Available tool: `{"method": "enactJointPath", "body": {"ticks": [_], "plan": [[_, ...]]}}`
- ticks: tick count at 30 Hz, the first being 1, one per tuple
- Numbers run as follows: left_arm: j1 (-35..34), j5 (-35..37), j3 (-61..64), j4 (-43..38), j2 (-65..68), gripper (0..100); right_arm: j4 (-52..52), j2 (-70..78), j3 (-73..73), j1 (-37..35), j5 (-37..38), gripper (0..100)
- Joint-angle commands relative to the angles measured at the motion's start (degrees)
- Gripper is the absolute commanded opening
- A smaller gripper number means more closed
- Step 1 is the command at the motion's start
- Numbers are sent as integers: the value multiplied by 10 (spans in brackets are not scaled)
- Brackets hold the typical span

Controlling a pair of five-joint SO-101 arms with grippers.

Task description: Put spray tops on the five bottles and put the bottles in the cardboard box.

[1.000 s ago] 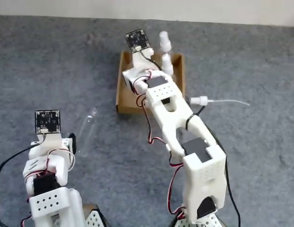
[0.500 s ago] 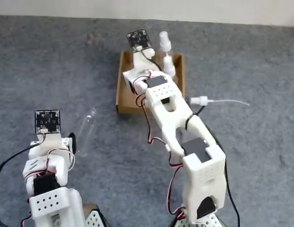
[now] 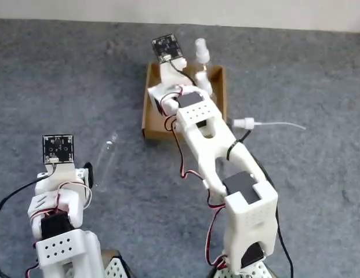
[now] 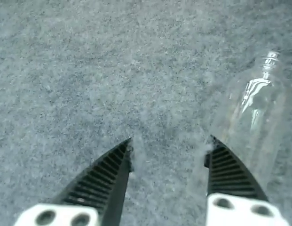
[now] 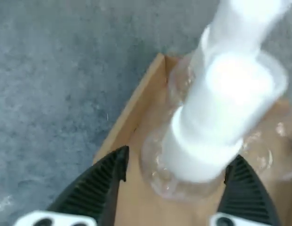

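Note:
A cardboard box (image 3: 149, 110) lies on the grey carpet at the back middle, under my right arm. Two clear bottles with white spray tops (image 3: 202, 53) (image 3: 204, 81) stand in its far right part. In the right wrist view my right gripper (image 5: 176, 162) is open over the box's edge (image 5: 131, 113), its fingers on either side of a topped bottle (image 5: 216, 113). A clear bottle without a top (image 3: 105, 155) lies on the carpet left of the box. My left gripper (image 4: 168, 150) is open just above the carpet, that bottle (image 4: 251, 108) beside one finger.
A loose white spray top with its long thin tube (image 3: 244, 123) lies on the carpet right of the box. Open carpet stretches to the far left and far right. Red and black cables hang along the right arm.
The right arm's wrist has shifted slightly to the left over the box. The left arm and the lying bottle have not moved.

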Motion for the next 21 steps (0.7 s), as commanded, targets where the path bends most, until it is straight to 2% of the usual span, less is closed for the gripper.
{"method": "enactJointPath", "body": {"ticks": [1, 6, 11, 15, 18, 21], "plan": [[6, -4, -5, -11, -6, 207, 38, -81, -36, -11, -6, 257], [6, -4, -5, -11, -6, 207, 93, -159, -37, -13, -3, 256], [6, -4, -5, -11, -6, 207, 233, -254, -37, -11, 7, 253], [5, -4, -5, -9, -6, 207, 378, -328, -37, 26, 71, 253], [4, -4, 2, -11, -6, 207, 475, -375, -37, 93, 127, 253], [5, -4, 3, -11, -6, 207, 558, -393, -37, 186, 251, 253]]}}
